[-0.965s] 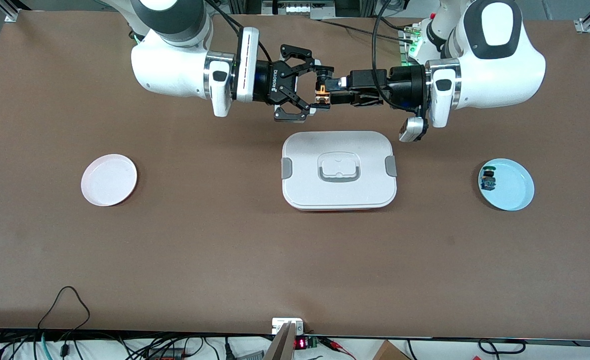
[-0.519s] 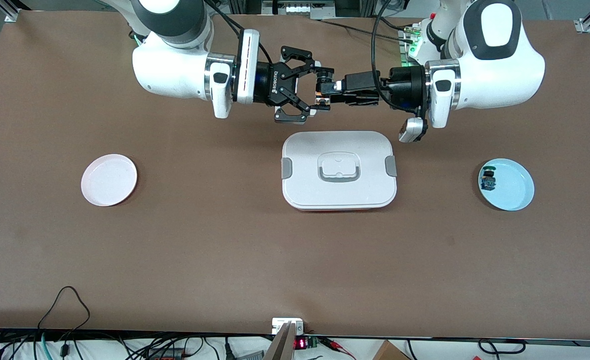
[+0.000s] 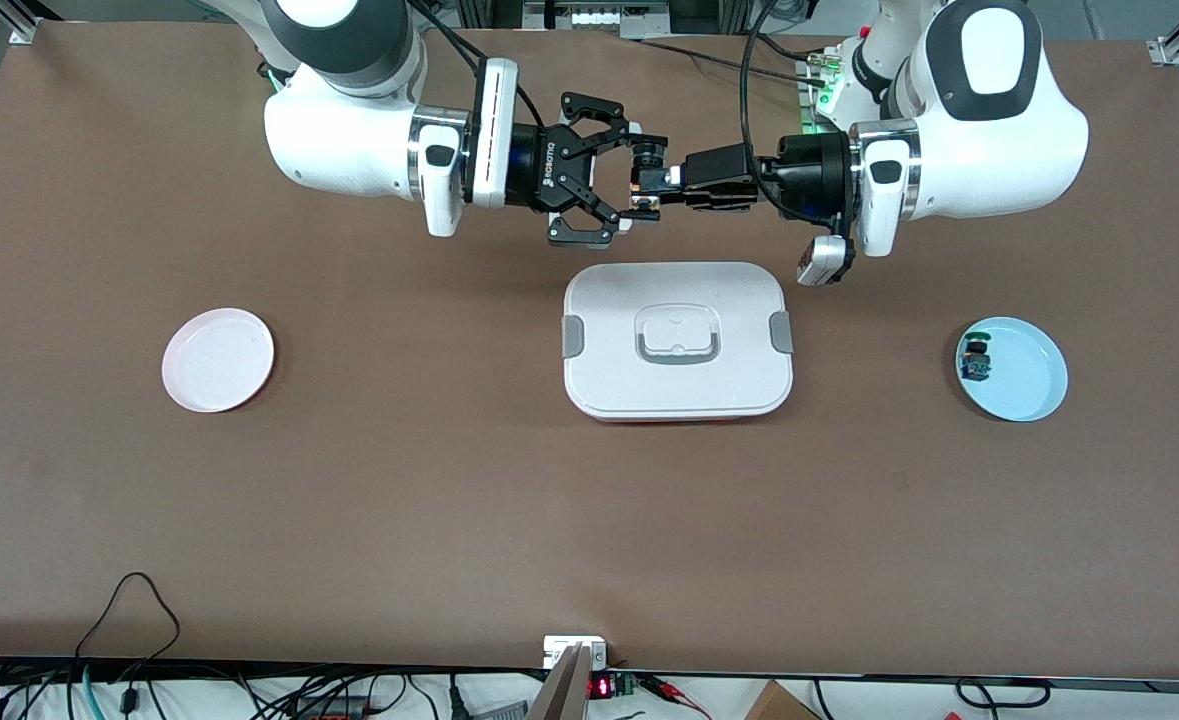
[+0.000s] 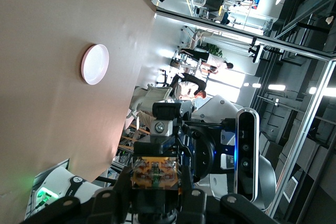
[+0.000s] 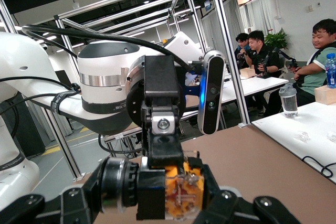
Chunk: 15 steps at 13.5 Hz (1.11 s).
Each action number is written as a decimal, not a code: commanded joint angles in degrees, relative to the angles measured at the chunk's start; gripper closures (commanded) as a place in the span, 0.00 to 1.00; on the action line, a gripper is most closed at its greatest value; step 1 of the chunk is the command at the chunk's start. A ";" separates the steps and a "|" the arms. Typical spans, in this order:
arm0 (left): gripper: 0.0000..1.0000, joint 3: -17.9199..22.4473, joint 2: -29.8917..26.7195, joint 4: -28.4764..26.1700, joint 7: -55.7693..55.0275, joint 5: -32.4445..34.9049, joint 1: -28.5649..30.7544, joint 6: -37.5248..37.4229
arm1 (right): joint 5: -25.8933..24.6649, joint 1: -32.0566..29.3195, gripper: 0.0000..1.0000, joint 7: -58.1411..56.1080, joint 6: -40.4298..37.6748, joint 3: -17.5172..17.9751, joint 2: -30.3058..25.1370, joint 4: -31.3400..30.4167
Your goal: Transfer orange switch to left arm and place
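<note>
The orange switch (image 3: 641,197) hangs in the air over the table, farther from the front camera than the white box (image 3: 609,372). My left gripper (image 3: 644,182) is shut on it. In the left wrist view the switch's orange body (image 4: 156,172) sits between that gripper's fingers (image 4: 156,184). My right gripper (image 3: 629,178) faces the left one, also shut on the switch, with its fingers above and below it. In the right wrist view the switch (image 5: 181,190) lies between the right gripper's fingers (image 5: 157,205), and the left gripper's finger (image 5: 161,124) clamps it from above.
A pink plate (image 3: 218,360) lies toward the right arm's end of the table and also shows in the left wrist view (image 4: 95,64). A blue plate (image 3: 1029,385) toward the left arm's end holds a blue switch (image 3: 975,360). The box lies between the two plates.
My left gripper has closed on the orange switch, in between the right gripper's fingers. The right gripper has stayed in place and shut on the switch.
</note>
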 commanded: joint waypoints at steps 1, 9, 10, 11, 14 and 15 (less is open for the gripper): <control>1.00 -0.45 -0.74 -0.72 2.26 -1.08 1.05 -0.07 | 1.70 0.47 0.00 -1.40 0.78 -0.03 -0.90 -0.11; 1.00 0.17 -0.66 -0.72 2.17 12.34 11.32 -17.19 | 1.70 -1.28 0.00 -0.88 0.17 -0.38 -2.83 -2.57; 1.00 0.17 -0.31 -0.54 2.35 14.81 13.51 -19.65 | 1.62 -1.90 0.00 -0.79 -0.18 -0.38 -3.44 -2.92; 1.00 0.17 1.09 -0.37 3.39 18.05 15.28 -20.89 | 1.62 -2.95 0.00 -0.70 -0.27 -0.38 -3.89 -3.18; 1.00 0.26 5.14 1.57 8.40 30.52 20.72 -24.07 | 1.53 -4.71 0.00 -0.70 -1.15 -0.38 -4.86 -4.15; 1.00 0.43 5.23 1.74 8.59 34.65 22.31 -24.16 | 1.44 -5.58 0.00 -0.61 -2.55 -0.56 -5.47 -4.67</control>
